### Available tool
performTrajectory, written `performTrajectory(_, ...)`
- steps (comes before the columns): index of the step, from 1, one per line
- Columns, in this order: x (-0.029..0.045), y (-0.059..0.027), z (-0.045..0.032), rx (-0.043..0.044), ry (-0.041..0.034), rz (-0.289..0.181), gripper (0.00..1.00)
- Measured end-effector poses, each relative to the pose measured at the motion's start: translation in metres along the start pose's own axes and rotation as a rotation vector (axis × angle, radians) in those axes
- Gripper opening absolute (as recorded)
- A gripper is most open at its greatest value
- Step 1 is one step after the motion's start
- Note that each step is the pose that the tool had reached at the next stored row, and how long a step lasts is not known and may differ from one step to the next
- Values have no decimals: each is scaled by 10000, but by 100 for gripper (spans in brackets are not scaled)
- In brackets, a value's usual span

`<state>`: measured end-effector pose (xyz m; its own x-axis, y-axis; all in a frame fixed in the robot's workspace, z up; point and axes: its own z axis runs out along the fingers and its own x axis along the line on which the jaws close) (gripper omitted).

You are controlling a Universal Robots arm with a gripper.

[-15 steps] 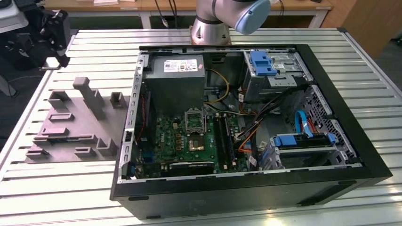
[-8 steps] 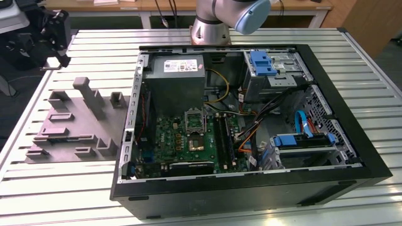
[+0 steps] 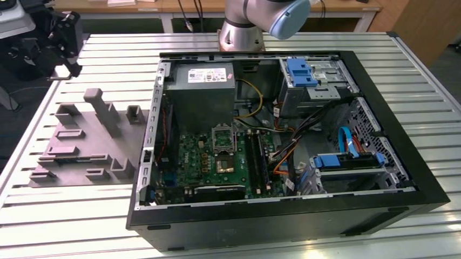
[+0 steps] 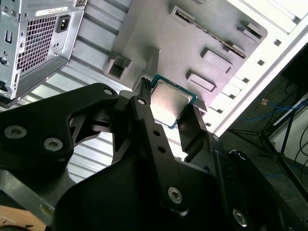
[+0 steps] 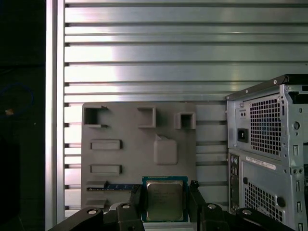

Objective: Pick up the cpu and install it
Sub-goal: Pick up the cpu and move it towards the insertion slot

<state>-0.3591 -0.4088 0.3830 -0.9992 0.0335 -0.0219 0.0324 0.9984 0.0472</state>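
Gripping the cpu (image 5: pixel 164 201) by two opposite edges, the gripper (image 5: pixel 165 191) has its black fingers (image 5: pixel 194 192) pressed against the chip. The silvery lid is turned toward the camera in both wrist views.

Position: the chip sits between the fingers, in front of one edge of the grey moulded tray (image 5: pixel 130 159).

Surface: slatted aluminium table (image 3: pixel 425 135), with bright reflections running along the ribs. The tray lies at the exterior view's left, just beside the open computer case (image 3: pixel 403 178). The case lies on its side with the green motherboard (image 3: pixel 209 162) exposed. In the first wrist view the case's vented rear panel (image 5: pixel 264 125) stands next to the tray.

Room: a wooden desk (image 3: pixel 338 6) stands behind the table, and there is dark floor (image 4: pixel 269 144) beyond the table's rim.
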Motion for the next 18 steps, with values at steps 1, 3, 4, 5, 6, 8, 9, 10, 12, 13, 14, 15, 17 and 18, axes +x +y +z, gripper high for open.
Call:
performTrajectory(1,-3,0,0,0,0,-1,47)
performTrajectory(3,-7,0,0,1,0,-1,47)
performTrajectory(4,-9,0,0,0,0,0,47)
performTrajectory(5,-11,0,0,0,-1,0,47)
performTrajectory(6,-13,0,0,0,0,-1,47)
performTrajectory(8,-19,0,0,0,1,-1,47)
performTrajectory(9,-20,1,0,0,0,0,47)
performTrajectory(10,-23,1,1,0,-1,0,47)
performTrajectory(12,-27,1,1,0,0,-1,47)
performTrajectory(13,-28,1,1,0,-1,-1,47)
performTrajectory(14,-30,1,1,0,0,-1,47)
performTrajectory(15,-32,1,1,0,0,-1,47)
performTrajectory(17,-42,1,1,0,0,0,47)
performTrajectory(18,-43,1,1,0,0,0,47)
